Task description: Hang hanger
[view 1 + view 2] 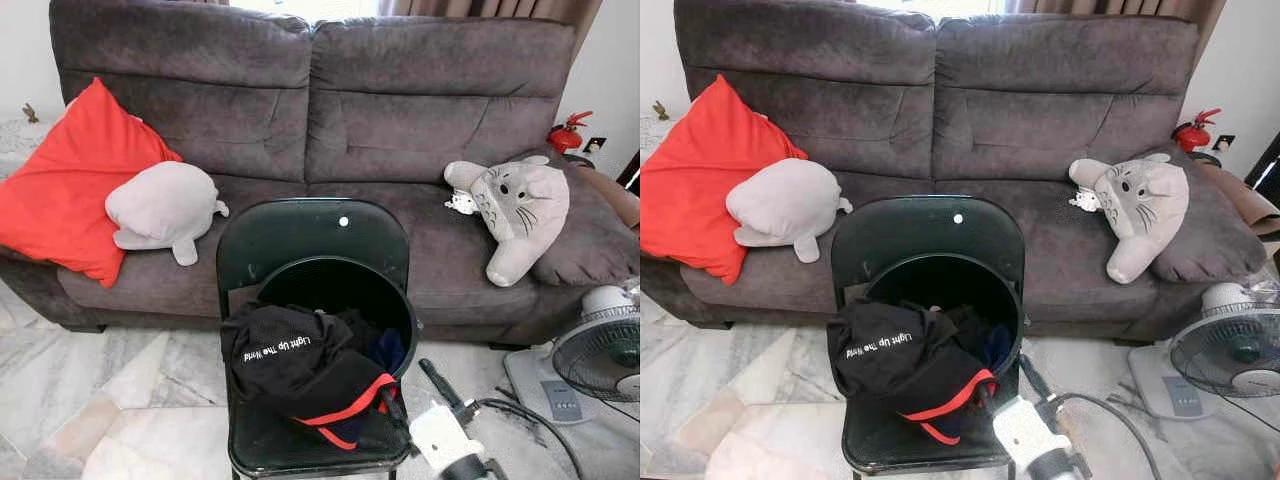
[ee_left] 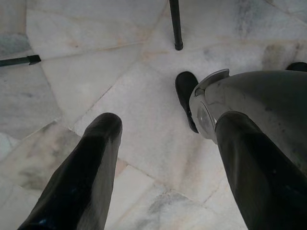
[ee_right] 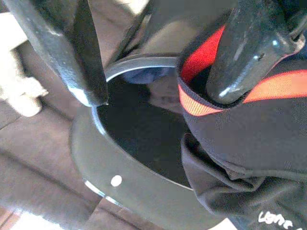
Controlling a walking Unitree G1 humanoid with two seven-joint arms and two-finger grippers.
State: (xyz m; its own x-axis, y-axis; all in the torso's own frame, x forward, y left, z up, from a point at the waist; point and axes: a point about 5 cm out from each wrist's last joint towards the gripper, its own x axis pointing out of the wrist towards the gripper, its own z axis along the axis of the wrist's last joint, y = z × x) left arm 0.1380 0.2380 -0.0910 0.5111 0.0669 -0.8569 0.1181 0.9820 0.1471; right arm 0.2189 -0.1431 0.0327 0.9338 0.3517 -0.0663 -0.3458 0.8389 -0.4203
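Observation:
A black folding chair [image 1: 300,230] stands before the sofa with a round black basket [image 1: 408,310] on its seat. A black garment [image 1: 290,360] with white lettering and red trim spills out over the basket's front rim. My right gripper [image 1: 415,395] is at the chair's front right corner, open. In the right wrist view one finger [image 3: 240,52] rests against the garment's red trim [image 3: 196,103], and the other finger [image 3: 72,57] stands over the basket rim [image 3: 120,177]. My left gripper [image 2: 168,122] hangs idle and open above the marble floor.
A grey sofa [image 1: 400,110] fills the back, with a red cushion [image 1: 75,180], a grey seal plush [image 1: 160,208] and a grey cat-like plush [image 1: 515,210]. A white fan [image 1: 600,350] and a cable [image 1: 525,420] are on the floor at the right. A red fire extinguisher [image 1: 568,132] stands behind.

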